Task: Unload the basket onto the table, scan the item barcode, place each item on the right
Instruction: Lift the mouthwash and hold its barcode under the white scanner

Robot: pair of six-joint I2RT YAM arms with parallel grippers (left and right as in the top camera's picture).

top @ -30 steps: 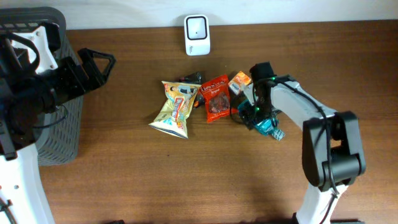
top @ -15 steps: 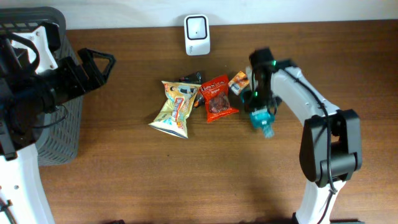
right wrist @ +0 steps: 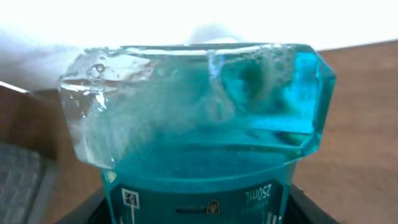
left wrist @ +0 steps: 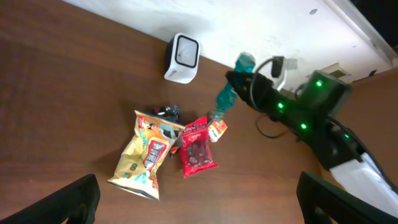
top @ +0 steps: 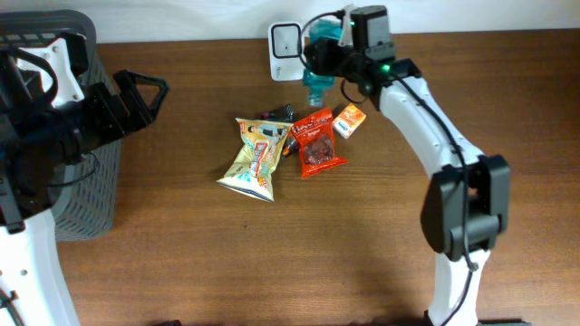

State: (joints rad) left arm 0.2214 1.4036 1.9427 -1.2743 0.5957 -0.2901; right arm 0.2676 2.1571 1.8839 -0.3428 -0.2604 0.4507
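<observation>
A teal mouthwash bottle (top: pixel 317 56) hangs in the air right beside the white scanner (top: pixel 286 47) at the table's back edge. My right gripper (top: pixel 342 52) is shut on it. In the right wrist view the bottle (right wrist: pixel 199 124) fills the frame, its label with a small square code facing the camera, and dark fingers (right wrist: pixel 87 211) flank it. The left wrist view shows the bottle (left wrist: pixel 227 93) tilted, to the right of the scanner (left wrist: pixel 181 58). My left gripper (top: pixel 149 91) stands open and empty at the far left.
A yellow snack bag (top: pixel 256 157), a red snack bag (top: pixel 317 145), a small orange box (top: pixel 349 119) and a dark small item (top: pixel 281 113) lie mid-table below the scanner. A grey mesh basket (top: pixel 91 190) stands at the left edge under my left arm.
My right gripper closed on the teal bottle lying right of the snacks, lifted it and carried it back to the scanner. The left arm has not moved.
</observation>
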